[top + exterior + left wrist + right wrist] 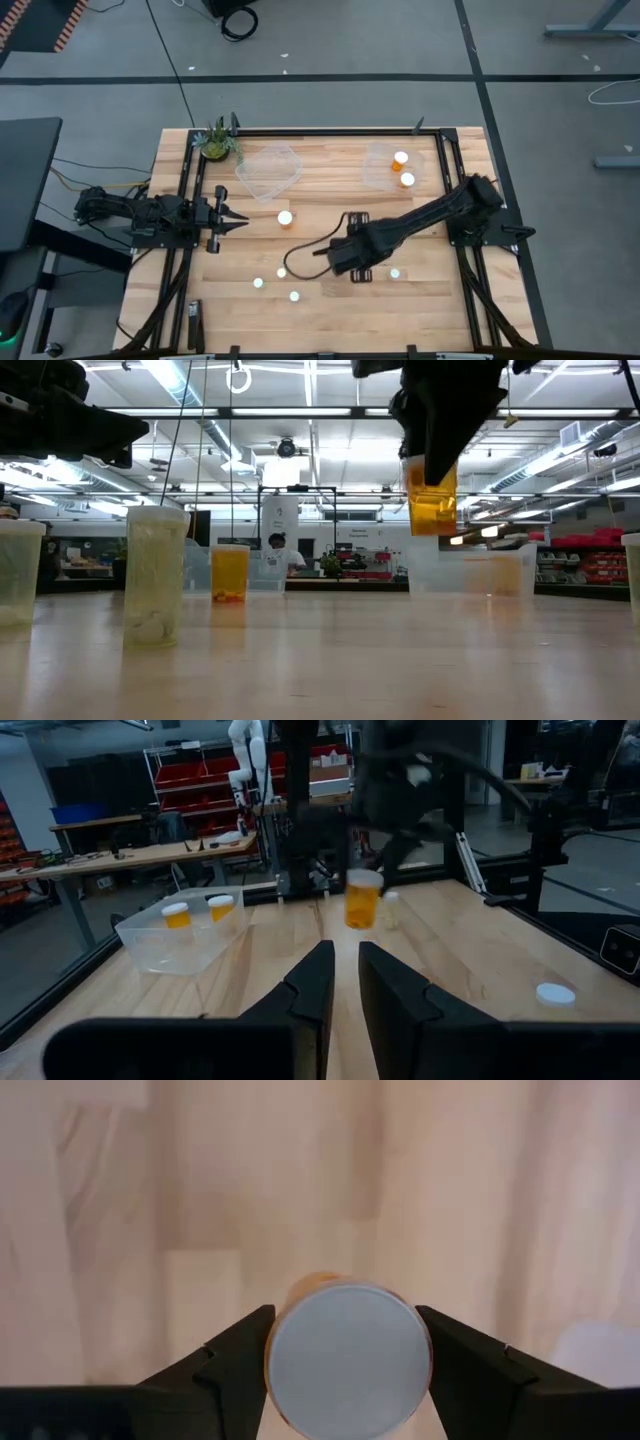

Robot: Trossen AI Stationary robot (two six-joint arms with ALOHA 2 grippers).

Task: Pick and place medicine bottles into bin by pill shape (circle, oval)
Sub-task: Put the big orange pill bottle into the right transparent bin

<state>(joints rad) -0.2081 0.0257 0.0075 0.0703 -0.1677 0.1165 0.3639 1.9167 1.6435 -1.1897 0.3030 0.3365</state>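
1. High view: the right gripper (362, 272) reaches in over the middle of the wooden table (330, 300), its held bottle hidden beneath it from above. The left gripper (238, 221) waits at the left side of the table, its fingers slightly apart. Loose medicine bottles stand on the boards: one (285, 217) just beyond the left gripper's tips, three more (258, 282) near the front, and one (395, 272) just beside the right gripper. Two bottles (401, 158) sit in the right clear tub (378, 165); the left clear tub (268, 168) lies beside a small potted plant (216, 141).

2. Low view: the right gripper (432, 468) hangs in the air clamped on an amber bottle (432, 500), well clear of the tabletop (cap end up inside the fingers). Other bottles stand on the table, among them a pale one (155, 575) and an orange one (229, 572).

3. Left wrist view: the left gripper (342, 982) points across the table with its fingers nearly touching. Beyond it the held bottle (362, 900) hangs under the right arm, and the tub (180, 935) holds two bottles.

4. Right wrist view: the right gripper (348, 1355) squeezes the bottle's white cap (348, 1358) between both fingers, above the bare boards.
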